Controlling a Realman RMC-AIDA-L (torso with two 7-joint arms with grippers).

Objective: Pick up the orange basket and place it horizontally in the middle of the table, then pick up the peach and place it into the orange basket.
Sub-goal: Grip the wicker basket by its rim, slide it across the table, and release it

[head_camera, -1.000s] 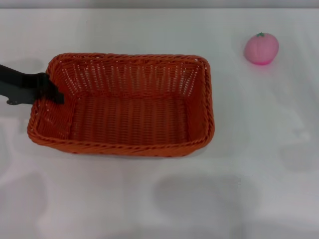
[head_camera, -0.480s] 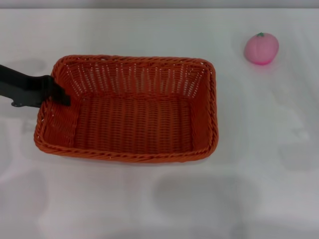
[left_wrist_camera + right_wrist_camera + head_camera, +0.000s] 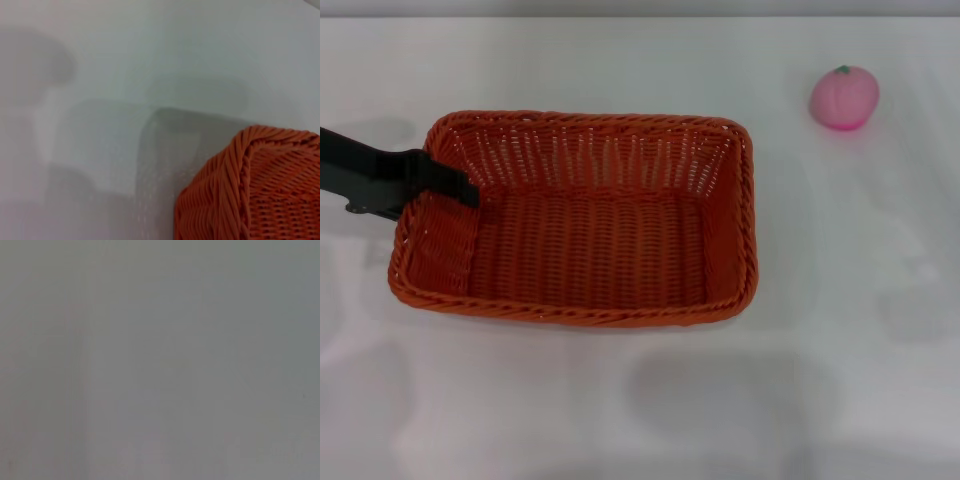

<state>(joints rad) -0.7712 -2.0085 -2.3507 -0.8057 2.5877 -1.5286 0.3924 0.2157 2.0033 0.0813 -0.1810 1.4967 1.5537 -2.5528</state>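
The orange basket (image 3: 575,215) lies lengthwise across the middle-left of the white table (image 3: 620,400); one of its corners (image 3: 260,190) shows in the left wrist view. My left gripper (image 3: 425,190) straddles the basket's left rim. One black finger (image 3: 455,185) reaches inside, away from the wall, and the gripper looks open. The pink peach (image 3: 843,97) sits alone on the table at the far right, well apart from the basket. My right gripper is out of view; its wrist view shows only plain grey.
White tabletop surrounds the basket on every side. The table's far edge (image 3: 640,17) runs along the top of the head view.
The basket first slid a little to the right with the left gripper, then stopped. Since then the gripper's inner finger has spread farther into the basket, away from the rim.
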